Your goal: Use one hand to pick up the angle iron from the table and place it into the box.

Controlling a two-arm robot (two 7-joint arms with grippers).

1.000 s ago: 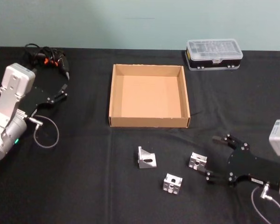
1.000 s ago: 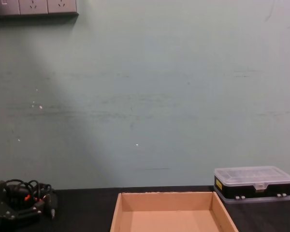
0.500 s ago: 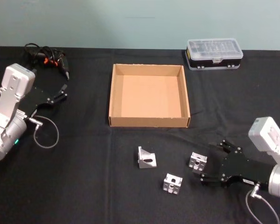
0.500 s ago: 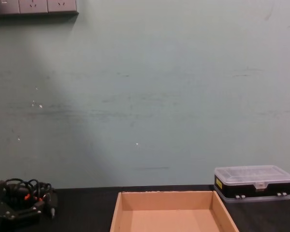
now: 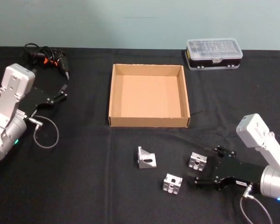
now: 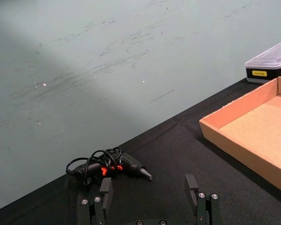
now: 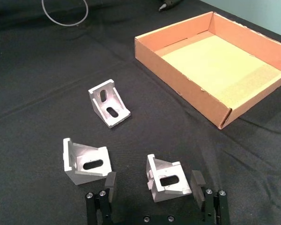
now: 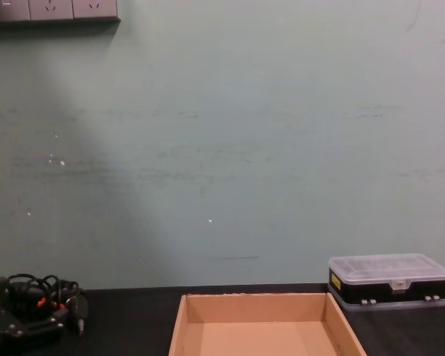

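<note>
I keep my right hand (image 5: 207,166) low over the desk (image 5: 84,177), fingers spread wide on either side of the nearest bracket (image 5: 197,161), so that closing should catch it for the empty box (image 5: 111,100) behind, while my left hand (image 5: 63,92) rests open at far left.

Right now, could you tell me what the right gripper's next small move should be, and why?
Probably ease the right gripper slightly forward, then close: it is open, and the nearest angle iron sits just between its fingertips, not yet deep. The box is empty. The left gripper is parked at far left.
</note>
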